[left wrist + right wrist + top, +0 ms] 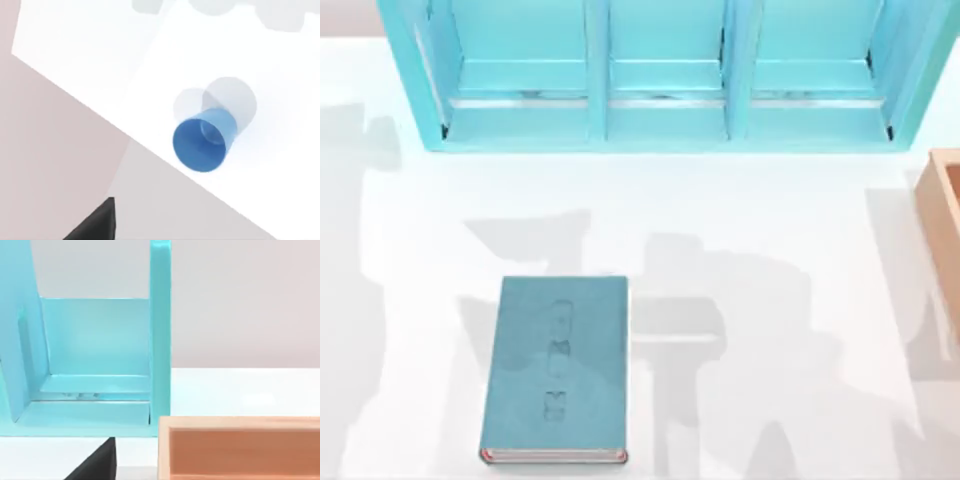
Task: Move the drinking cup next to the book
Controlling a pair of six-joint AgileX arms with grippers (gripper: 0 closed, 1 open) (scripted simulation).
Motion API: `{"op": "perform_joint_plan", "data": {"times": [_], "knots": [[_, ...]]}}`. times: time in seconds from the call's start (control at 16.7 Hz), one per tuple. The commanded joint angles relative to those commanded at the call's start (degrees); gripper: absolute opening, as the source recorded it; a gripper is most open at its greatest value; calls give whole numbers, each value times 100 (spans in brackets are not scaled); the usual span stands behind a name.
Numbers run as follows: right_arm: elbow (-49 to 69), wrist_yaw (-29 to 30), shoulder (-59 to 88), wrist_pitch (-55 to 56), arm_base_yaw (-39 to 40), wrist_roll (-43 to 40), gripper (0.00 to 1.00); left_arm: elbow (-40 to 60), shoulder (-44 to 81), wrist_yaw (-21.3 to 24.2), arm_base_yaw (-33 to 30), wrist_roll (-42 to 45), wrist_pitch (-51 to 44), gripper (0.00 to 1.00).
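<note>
Behind the book (557, 368), a turquoise shelf (665, 75) (wooden box (945, 215) rightward)

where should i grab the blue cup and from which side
Probably by the wall just below the rim, coming down from above. In the left wrist view the drinking cup looks upright on the white table, mouth open toward the camera, near the table edge. Its round, narrow body suits fingers closing across opposite sides.
</note>
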Motion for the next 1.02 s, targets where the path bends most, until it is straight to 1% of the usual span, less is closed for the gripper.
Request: {"op": "perform_joint_plan", "data": {"times": [0.3, 0.48, 0.6, 0.78, 0.9, 1.02], "knots": [[0, 0, 0, 0, 0, 0, 100, 2841, 2737, 60, 550, 1788, -1826, 100], [0, 0, 0, 0, 0, 0, 100, 4307, 3999, 100, 834, 2636, -2597, 100], [0, 0, 0, 0, 0, 0, 100, 5084, 4629, 125, 984, 3073, -2955, 100], [0, 0, 0, 0, 0, 0, 100, 5826, 5222, 151, 1134, 3501, -3270, 100], [0, 0, 0, 0, 0, 0, 100, 6031, 5383, 158, 1176, 3627, -3350, 100], [0, 0, 0, 0, 0, 0, 100, 6031, 5383, 158, 1176, 3627, -3350, 100]]}}
